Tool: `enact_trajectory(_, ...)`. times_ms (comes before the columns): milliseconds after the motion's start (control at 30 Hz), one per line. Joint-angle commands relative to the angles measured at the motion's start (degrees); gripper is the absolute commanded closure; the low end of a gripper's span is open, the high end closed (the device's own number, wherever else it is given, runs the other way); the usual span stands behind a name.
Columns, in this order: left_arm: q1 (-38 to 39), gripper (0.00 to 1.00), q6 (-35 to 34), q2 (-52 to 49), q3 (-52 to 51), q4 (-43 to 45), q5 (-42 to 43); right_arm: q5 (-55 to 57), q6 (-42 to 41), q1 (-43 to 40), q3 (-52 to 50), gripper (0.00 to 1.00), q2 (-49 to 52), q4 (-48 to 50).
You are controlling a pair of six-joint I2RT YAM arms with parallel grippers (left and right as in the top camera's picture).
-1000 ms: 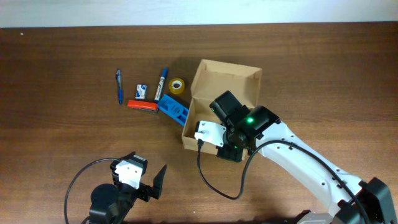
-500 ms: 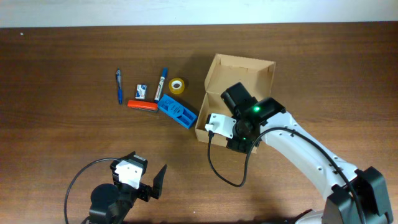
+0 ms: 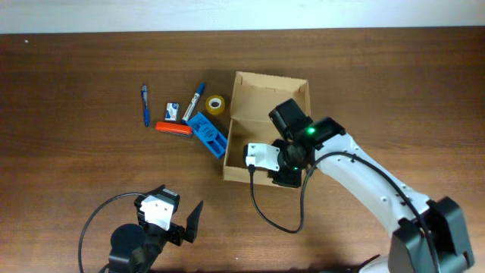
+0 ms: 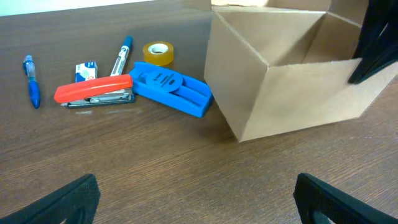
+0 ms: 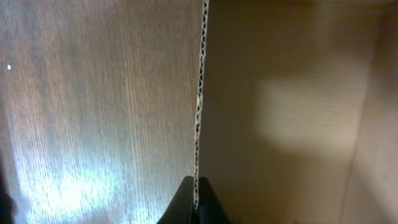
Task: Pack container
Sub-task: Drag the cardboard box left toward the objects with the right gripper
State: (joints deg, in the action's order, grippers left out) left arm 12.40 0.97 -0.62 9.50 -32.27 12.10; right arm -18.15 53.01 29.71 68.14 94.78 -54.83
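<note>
Plain brown container (blue box too)

The container is matt corrugated cardboard, its raw fluted edge between my fingers — the desk is wood-grained, faintly glossy.

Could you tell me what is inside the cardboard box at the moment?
Only bare cardboard floor shows inside the box; no items are visible. The right gripper, pinching its wall, hides the near right part from overhead.

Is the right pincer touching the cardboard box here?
Touching. The right wrist view shows the right pincer shut on the wall of the cardboard box, one finger on each side of its corrugated edge.
</note>
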Motion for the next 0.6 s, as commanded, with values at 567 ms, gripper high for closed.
enact_trajectory(567, -0.2, 0.00, -0.5, 0.3, -0.1, 0.2, -0.1, 14.2, -4.4, 6.1, -0.1, 0.96, 1.7, 1.1)
